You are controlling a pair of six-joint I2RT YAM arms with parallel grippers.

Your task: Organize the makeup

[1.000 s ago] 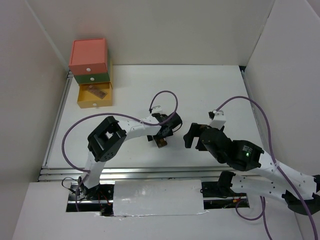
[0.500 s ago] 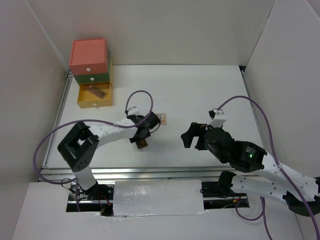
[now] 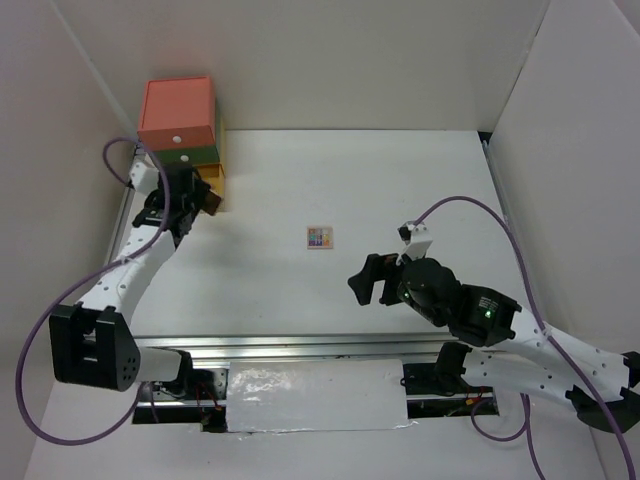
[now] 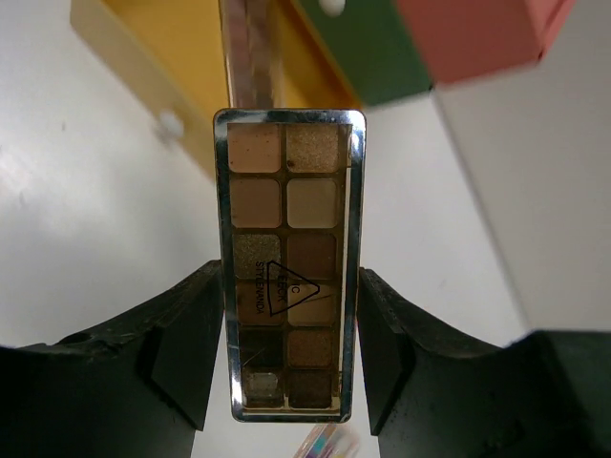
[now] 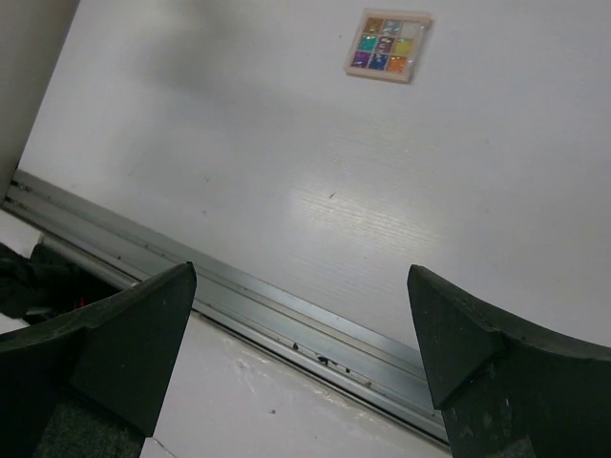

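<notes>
My left gripper (image 3: 196, 196) is shut on a brown eyeshadow palette (image 4: 288, 258), held between its fingers (image 4: 181, 334) over the open yellow drawer (image 4: 143, 43). Another long palette (image 4: 248, 57) lies inside that drawer. A small multicolour palette (image 3: 320, 238) lies flat on the white table near the middle. It also shows in the right wrist view (image 5: 388, 45), and its edge shows in the left wrist view (image 4: 320, 444). My right gripper (image 3: 368, 280) hovers to the near right of it, open and empty (image 5: 301, 286). Puffs, tube and compact are out of view.
The stacked drawer box stands at the far left, coral on top (image 3: 178, 110), green (image 4: 382, 52) below, yellow drawer pulled out. White walls enclose the table. A metal rail (image 5: 286, 305) runs along the near edge.
My left arm swung from the table's middle to the far left, carrying the brown palette to the drawer box. The multicolour palette stayed put. My right gripper shifted slightly left.
</notes>
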